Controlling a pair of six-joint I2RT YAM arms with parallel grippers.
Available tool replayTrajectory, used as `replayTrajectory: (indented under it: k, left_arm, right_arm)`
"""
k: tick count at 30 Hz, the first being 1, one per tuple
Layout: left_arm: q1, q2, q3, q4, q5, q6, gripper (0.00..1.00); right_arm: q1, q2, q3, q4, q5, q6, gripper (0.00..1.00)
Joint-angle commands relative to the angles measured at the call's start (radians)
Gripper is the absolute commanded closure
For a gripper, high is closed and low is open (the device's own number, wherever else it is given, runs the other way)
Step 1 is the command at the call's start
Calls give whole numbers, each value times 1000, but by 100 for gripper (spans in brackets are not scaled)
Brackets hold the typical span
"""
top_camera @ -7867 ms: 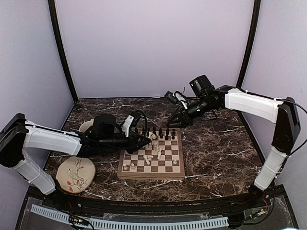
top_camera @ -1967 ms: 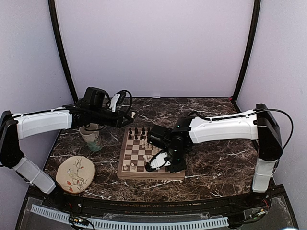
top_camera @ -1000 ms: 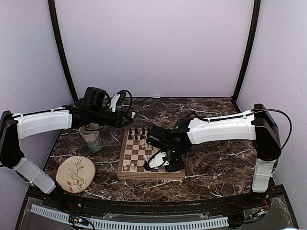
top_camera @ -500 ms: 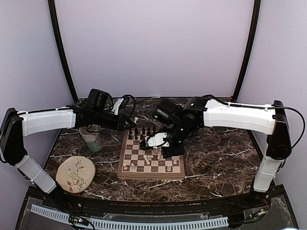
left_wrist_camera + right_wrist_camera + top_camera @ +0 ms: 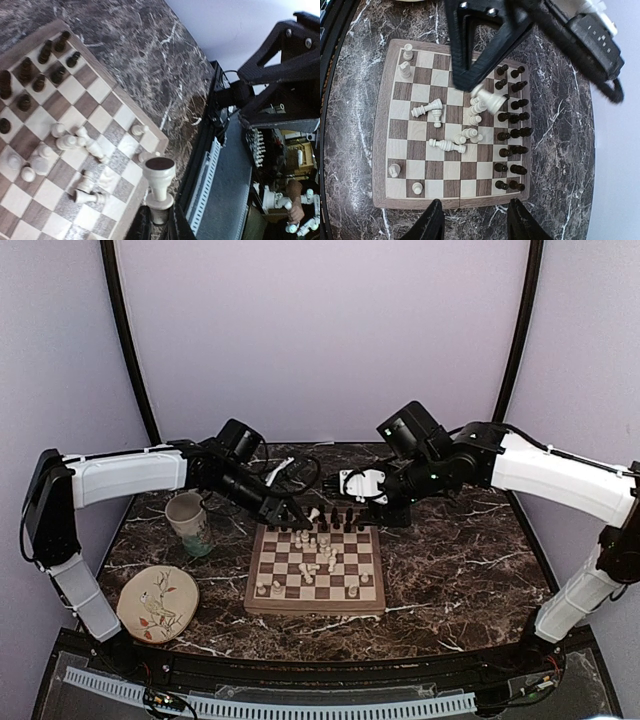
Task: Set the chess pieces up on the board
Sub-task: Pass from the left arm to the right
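One cream piece (image 5: 159, 181) sits pinched between the left fingers (image 5: 140, 229).

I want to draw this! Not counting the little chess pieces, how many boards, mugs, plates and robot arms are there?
Chessboard: 1
Mug: 1
Plate: 1
Robot arms: 2
Total: 5
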Motion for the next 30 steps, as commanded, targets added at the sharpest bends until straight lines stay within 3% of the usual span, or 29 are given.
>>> replayTrajectory:
  k: [1,7,10,13,18,23,30]
  left_arm:
    - [-42,27,78,-169,127,58,98]
    - [-76,57,117,-230,164,77,97]
    - [-84,50,110,-209,137,72,97]
    - [-94,7,34,-72,93,38,97]
    - [-107,-113,-166,299,-4,-38,98]
    - [-144,-182,-303,534,-171,0,97]
    - [-167,-217,-389,673,-253,19,97]
  right_arm:
    - [21,19,17,88,-9,-72,56]
    - [83,60,52,71,2,-122,55]
    - [76,67,84,55,-55,-57,56]
    - [23,53,89,55,-222,61,55]
    - [-124,5,41,107,-519,277,50]
    - [-225,53,18,102,-760,429,49]
    - [-245,157,23,139,-874,534,47]
